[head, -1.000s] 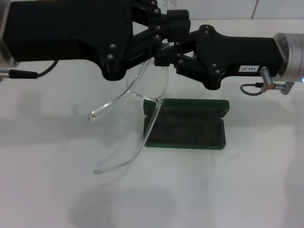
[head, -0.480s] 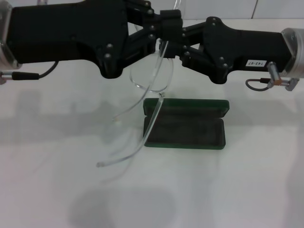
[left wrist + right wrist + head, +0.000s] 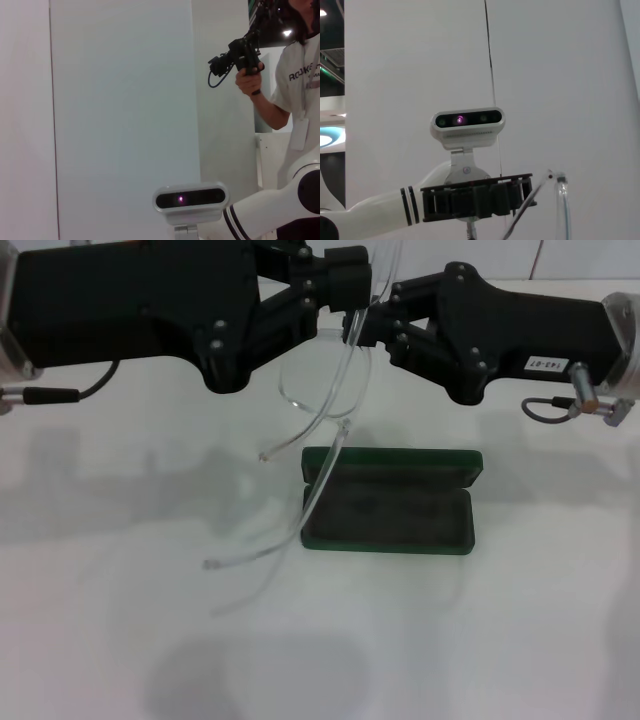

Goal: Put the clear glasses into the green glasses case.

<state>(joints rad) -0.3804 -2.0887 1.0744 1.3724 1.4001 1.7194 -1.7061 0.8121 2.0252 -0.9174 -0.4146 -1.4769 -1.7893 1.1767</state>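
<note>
On my white table (image 3: 520, 640) the green glasses case (image 3: 388, 518) lies open, long axis left-right. Above it my left gripper (image 3: 345, 275) is shut beside the clear glasses (image 3: 320, 420), arms trailing down-left. My right gripper (image 3: 375, 325) seems clamped on them.

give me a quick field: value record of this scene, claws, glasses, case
left claw: raised above the table, shut beside the clear glasses
right claw: raised facing the left claw, holding the glasses
clear glasses: held in the air, arms hanging down, unfolded
green glasses case: open on the white table, nothing inside
</note>
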